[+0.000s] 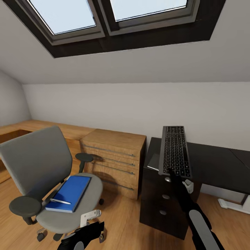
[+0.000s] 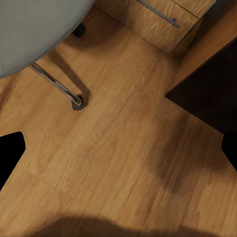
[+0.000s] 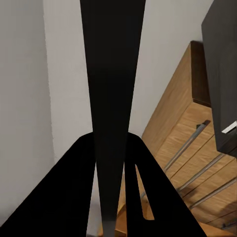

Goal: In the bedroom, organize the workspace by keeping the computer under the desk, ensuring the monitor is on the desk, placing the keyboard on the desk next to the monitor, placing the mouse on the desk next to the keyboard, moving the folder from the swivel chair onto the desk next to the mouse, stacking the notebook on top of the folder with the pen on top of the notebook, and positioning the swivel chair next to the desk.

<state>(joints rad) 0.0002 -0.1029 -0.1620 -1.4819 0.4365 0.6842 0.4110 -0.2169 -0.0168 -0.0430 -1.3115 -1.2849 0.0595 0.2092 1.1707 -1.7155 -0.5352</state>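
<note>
Under a sloped grey ceiling with two skylights (image 1: 114, 17), the largest thing is one tabletop (image 1: 215, 163), glossy black, at the head view's right, with a dark drawer unit (image 1: 163, 205) showing three round silver knobs at its near end. To its left stands one light-wood chest (image 1: 114, 159) with four long metal handles, against the wall. Left of that is one chair (image 1: 41, 166): grey upholstery, tall back, two black armrests, chrome base on castors, seat facing the tabletop side. On its seat lies one folder (image 1: 71, 192), bright blue and flat, its long axis running across the seat from armrest to armrest; one pen (image 1: 59, 201), a thin white stick, lies across the folder's near end. One keyboard (image 1: 175, 151), slim, dark grey with low black keys, is held above the tabletop's left end, its long axis pointing away from the robot toward the wall, keys facing the camera. The right claw (image 1: 172, 173) grips the keyboard's near short edge; the right wrist view looks along the board's dark edge between the fingers. The left claw (image 1: 91, 232) hangs low beside the chair over the plank floor (image 2: 123, 148), and I cannot tell how wide it stands.
</note>
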